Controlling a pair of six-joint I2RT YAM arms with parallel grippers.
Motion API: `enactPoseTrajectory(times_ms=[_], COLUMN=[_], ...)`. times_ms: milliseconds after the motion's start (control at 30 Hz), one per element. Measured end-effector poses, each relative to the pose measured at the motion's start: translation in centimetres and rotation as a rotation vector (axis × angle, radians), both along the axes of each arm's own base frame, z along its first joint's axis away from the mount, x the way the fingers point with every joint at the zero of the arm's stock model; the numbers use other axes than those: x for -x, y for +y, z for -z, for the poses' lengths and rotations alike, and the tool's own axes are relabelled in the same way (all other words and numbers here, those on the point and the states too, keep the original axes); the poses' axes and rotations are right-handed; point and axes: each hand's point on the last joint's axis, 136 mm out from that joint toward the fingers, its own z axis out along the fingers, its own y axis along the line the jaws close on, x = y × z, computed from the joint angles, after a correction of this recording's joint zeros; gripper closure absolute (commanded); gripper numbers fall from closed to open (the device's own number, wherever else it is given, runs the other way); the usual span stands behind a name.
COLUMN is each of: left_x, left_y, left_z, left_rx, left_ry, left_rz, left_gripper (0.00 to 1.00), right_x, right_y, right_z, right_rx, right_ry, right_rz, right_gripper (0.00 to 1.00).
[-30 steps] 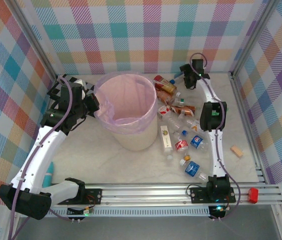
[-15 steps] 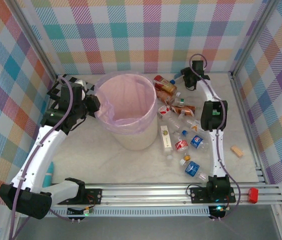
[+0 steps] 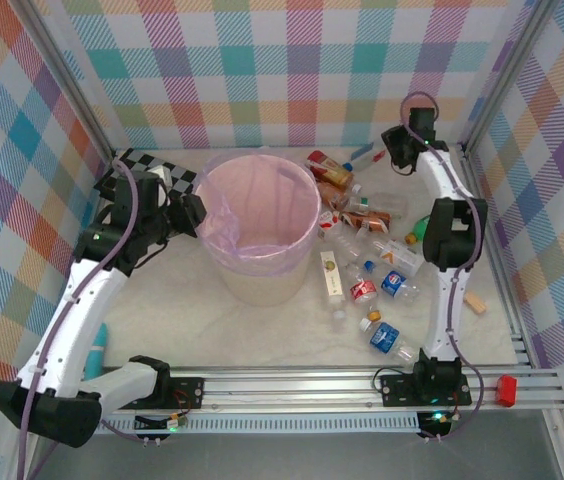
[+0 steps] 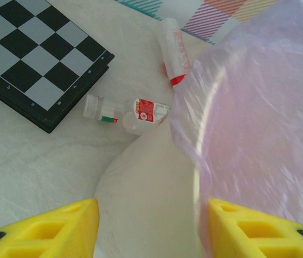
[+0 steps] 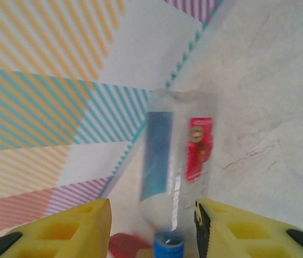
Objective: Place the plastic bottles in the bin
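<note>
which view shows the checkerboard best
The left wrist view: the checkerboard lies close and sharp, squares and dark edge plain, though cropped by the frame. The top external view gives a thin far strip of it left of the bin, partly behind the left arm.

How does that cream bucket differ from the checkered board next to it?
The bin is round and cream-coloured, lined with a lilac bag; the checkerboard is straight-edged, black and white. The bin stands upright and tall; the checkerboard lies flat. Both rest on the table, on its left side.
</note>
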Motion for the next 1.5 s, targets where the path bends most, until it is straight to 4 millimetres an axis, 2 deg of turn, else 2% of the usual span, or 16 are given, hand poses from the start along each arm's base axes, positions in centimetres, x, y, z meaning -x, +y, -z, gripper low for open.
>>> enactPoseTrajectory(times_ms=[133,233,333,400,500,600,700,800,933,1033,1233,1400,1500], left_x=[1.3,2.0,2.2,2.2,2.0,1.8,1.7,1.9,1.9,1.9,1.9,1.8,1.9], left_y=[0.0,-0.3,-0.6,-0.7,-0.9,-1.1,-1.1,-1.1,-1.3,-1.4,-1.2,-0.8,-0.7], left_z=[-1.7,-2.6,-2.8,-2.5,-2.0,-1.1,-0.3,0.1,0.0,0.0,0.0,0.0,0.1], left_rx=[0.028,0.053,0.066,0.067,0.066,0.06,0.051,0.046,0.062,0.071,0.069,0.053,0.048], left_ry=[-0.051,-0.076,-0.078,-0.069,-0.047,-0.013,0.019,0.038,0.038,0.04,0.039,0.037,0.038], left_rz=[0.015,0.035,0.05,0.055,0.061,0.068,0.068,0.07,0.083,0.089,0.086,0.085,0.087], left_gripper=[0.55,0.56,0.56,0.57,0.57,0.57,0.56,0.55,0.55,0.55,0.55,0.55,0.54], right_x=[1.8,3.1,3.8,3.7,2.9,1.4,0.2,0.1,0.4,-0.2,-1.4,-1.3,-1.5], right_y=[-0.3,0.0,0.0,0.1,0.6,1.1,2.2,3.7,5.6,6.8,8.6,9.0,8.7], right_z=[-6.0,-9.9,-11.9,-11.9,-10.4,-7.1,-2.1,3.2,7.8,9.2,9.6,10.9,10.9], right_rx=[0.031,0.06,0.093,0.106,0.116,0.131,0.138,0.137,0.132,0.125,0.117,0.117,0.122], right_ry=[-0.09,-0.147,-0.159,-0.144,-0.101,-0.036,0.056,0.151,0.222,0.222,0.186,0.208,0.205], right_rz=[-0.031,-0.062,-0.084,-0.096,-0.114,-0.129,-0.153,-0.18,-0.21,-0.223,-0.227,-0.209,-0.191], right_gripper=[0.55,0.48,0.35,0.27,0.17,0.13,0.11,0.11,0.11,0.11,0.09,0.13,0.18])
